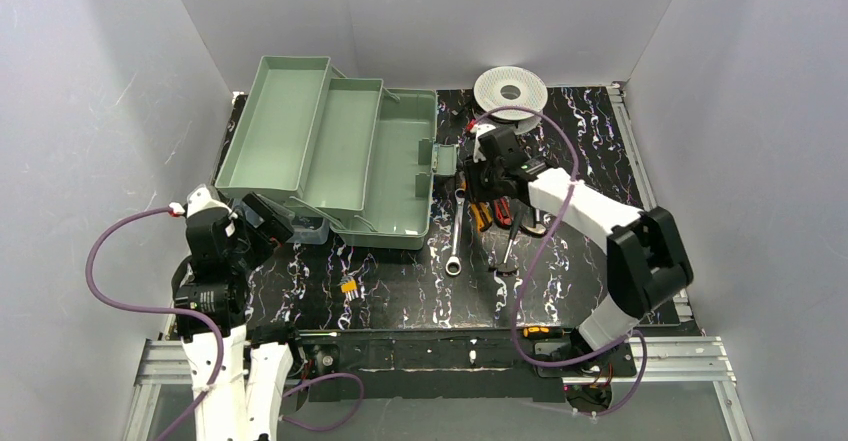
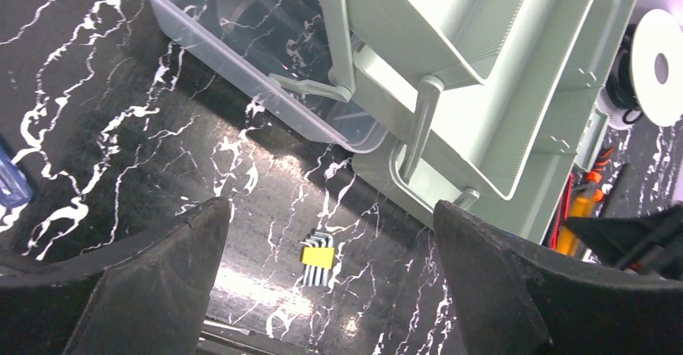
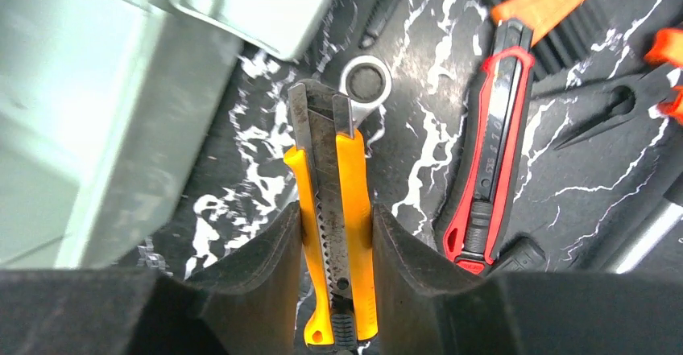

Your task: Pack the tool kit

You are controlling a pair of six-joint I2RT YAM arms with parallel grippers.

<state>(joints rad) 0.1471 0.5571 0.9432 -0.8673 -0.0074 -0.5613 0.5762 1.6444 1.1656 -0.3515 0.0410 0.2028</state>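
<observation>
Right tool (image 3: 334, 234) of mine is clamped around a yellow utility knife (image 3: 354, 170), just right of the green toolbox (image 3: 80, 130). Its front end overlaps a wrench (image 3: 364, 84). Swung low, I judge it could catch the toolbox wall and twist loose.

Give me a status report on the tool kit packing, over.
Left tool open, holding nothing. Right tool shut on yellow utility knife. Green toolbox open. Wrench by knife tip.
</observation>
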